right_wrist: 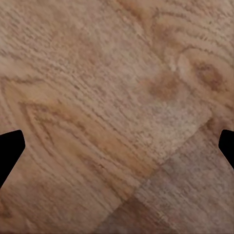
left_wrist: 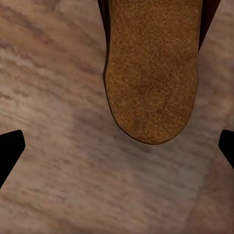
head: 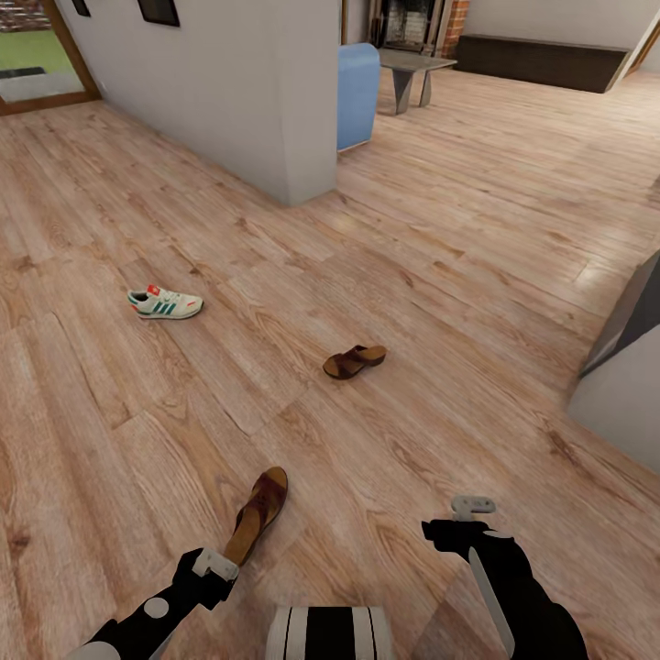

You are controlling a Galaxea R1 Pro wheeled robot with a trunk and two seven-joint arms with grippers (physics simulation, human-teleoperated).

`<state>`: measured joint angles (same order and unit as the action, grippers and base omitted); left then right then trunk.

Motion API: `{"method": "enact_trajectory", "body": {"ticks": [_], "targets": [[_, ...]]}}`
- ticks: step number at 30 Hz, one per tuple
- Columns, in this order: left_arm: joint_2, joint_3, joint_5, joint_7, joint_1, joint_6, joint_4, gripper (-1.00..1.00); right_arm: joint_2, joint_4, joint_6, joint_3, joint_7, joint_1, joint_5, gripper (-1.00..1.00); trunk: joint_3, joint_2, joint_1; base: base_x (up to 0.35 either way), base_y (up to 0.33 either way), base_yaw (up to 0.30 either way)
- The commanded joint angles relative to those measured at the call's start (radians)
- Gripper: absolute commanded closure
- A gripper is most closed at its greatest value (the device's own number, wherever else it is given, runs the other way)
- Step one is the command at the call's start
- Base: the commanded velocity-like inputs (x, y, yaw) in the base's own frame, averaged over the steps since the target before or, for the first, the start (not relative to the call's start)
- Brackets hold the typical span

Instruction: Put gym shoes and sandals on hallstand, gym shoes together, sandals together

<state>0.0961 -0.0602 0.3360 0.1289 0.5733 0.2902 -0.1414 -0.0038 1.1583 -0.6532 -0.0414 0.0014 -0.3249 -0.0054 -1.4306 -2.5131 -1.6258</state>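
One white gym shoe (head: 165, 302) with green stripes lies on the corridor floor (head: 440, 275) at mid-left; the other gym shoe is out of view. A brown sandal (head: 354, 361) rests near the middle of the floor. The second sandal (head: 258, 511) lies close in front of me, and my left gripper (head: 214, 570) hovers just behind its heel. In the left wrist view the tan footbed of the sandal (left_wrist: 151, 73) lies ahead of my open left gripper (left_wrist: 117, 148), not between its fingers. My right gripper (head: 456, 529) (right_wrist: 117, 148) hangs open over bare planks.
A white wall corner (head: 293, 110) juts in at centre back, with a blue object (head: 357, 92) and a grey table (head: 412, 73) behind it. A pale grey furniture corner (head: 623, 367) stands at the right edge; I cannot tell whether it is the hallstand.
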Motion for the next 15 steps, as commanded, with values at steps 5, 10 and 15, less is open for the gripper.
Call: {"method": "enact_trajectory", "body": {"ticks": [5,10,15], "targets": [[0.001,-0.006,-0.003,0.000,0.000,0.003,0.000,-1.00,0.000,0.001,-0.005,0.000,0.000,0.000,-0.001,-1.00,-0.001,0.000,0.000,0.008,0.000,0.000],[0.001,-0.006,-0.003,-0.001,0.000,0.003,0.000,-1.00,0.000,0.001,-0.005,0.000,0.000,0.000,-0.001,-1.00,-0.001,0.000,0.000,0.115,0.000,0.000],[0.001,-0.006,-0.003,-0.001,0.000,0.003,0.000,-1.00,-0.001,0.001,-0.005,0.000,0.000,0.000,0.000,-1.00,-0.001,0.000,0.000,0.023,0.000,0.000]]}}
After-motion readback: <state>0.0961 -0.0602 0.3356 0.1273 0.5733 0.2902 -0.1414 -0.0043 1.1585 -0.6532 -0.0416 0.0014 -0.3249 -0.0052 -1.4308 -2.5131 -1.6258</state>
